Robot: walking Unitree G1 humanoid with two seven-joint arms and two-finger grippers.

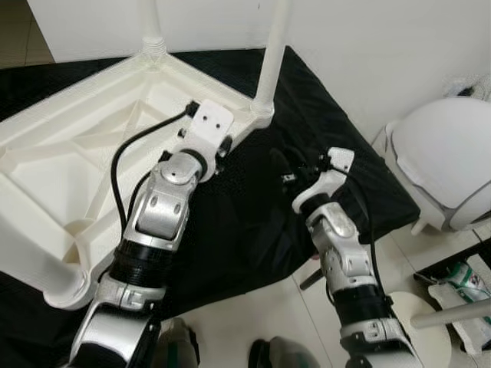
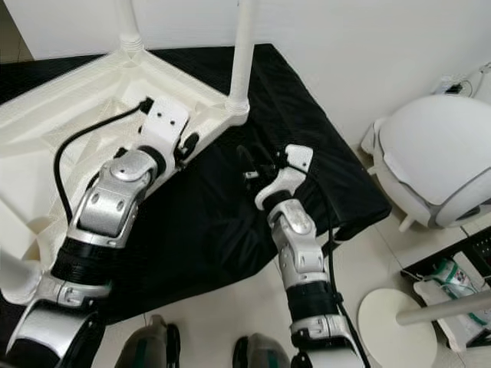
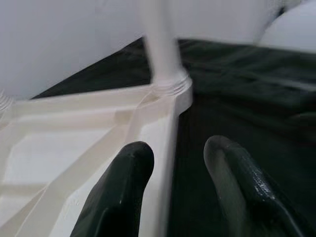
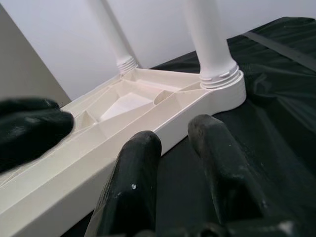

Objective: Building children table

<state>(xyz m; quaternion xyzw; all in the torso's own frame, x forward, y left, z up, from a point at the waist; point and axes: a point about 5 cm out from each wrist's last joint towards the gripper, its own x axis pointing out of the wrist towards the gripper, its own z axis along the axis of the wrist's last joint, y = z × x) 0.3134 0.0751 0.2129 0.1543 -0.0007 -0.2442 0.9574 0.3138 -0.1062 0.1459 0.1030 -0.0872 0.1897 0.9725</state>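
A white plastic children's table (image 1: pixel 54 176) lies upside down on a black cloth (image 1: pixel 253 222). Two white legs stand screwed into its far corners, one (image 1: pixel 152 23) at the back and one (image 1: pixel 271 54) at the right corner. My left gripper (image 3: pixel 180 148) is open and straddles the table's rim just short of that right corner: one finger (image 3: pixel 126 173) is over the ribbed underside, the other over the cloth. My right gripper (image 4: pixel 175 133) hovers open over the cloth beside the same rim, with nothing between its fingers. It points toward the right-corner leg (image 4: pixel 210 39).
A white wall runs close behind the table. A white dome-shaped object (image 1: pixel 445 153) stands on the tiled floor to the right. Near the lower right are a white disc (image 1: pixel 414 326) and a pale rod (image 1: pixel 453 313). My feet show at the bottom edge.
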